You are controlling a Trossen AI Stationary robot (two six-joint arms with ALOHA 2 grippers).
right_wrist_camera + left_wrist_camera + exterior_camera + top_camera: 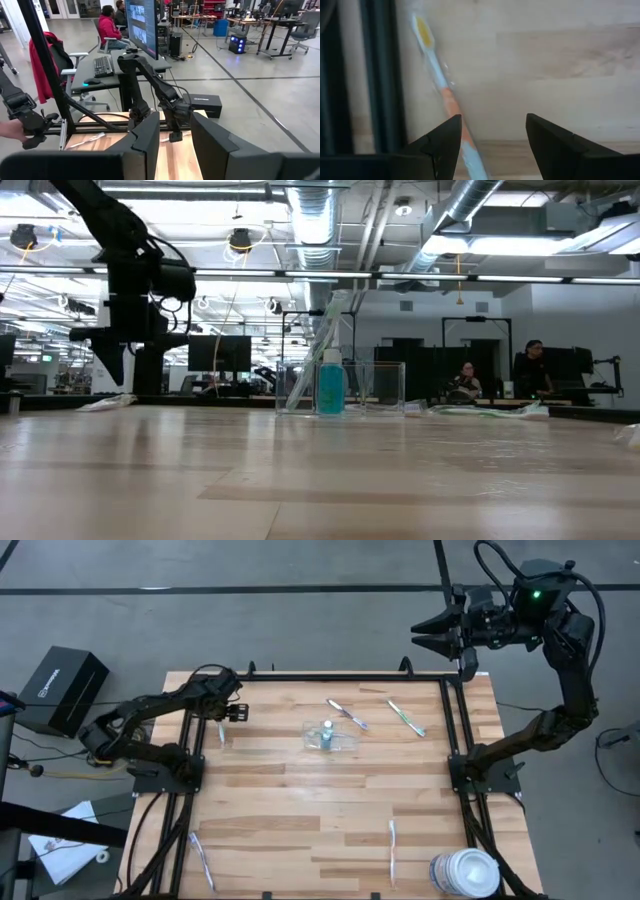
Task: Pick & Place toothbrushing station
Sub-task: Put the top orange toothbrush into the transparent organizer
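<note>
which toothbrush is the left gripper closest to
The toothbrush lying by the table's left edge, right under the open left gripper; the left wrist view shows it beside one finger. The other brushes lie near the clear container or along the front edge.

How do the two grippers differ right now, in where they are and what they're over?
The left gripper is low over the table's left edge, pointing down beside a toothbrush; the right gripper is raised beyond the table's far right corner, with nothing under it.
The left gripper's fingers stand wide; the right gripper's fingers leave a narrower gap.
Both are open and hold nothing.
</note>
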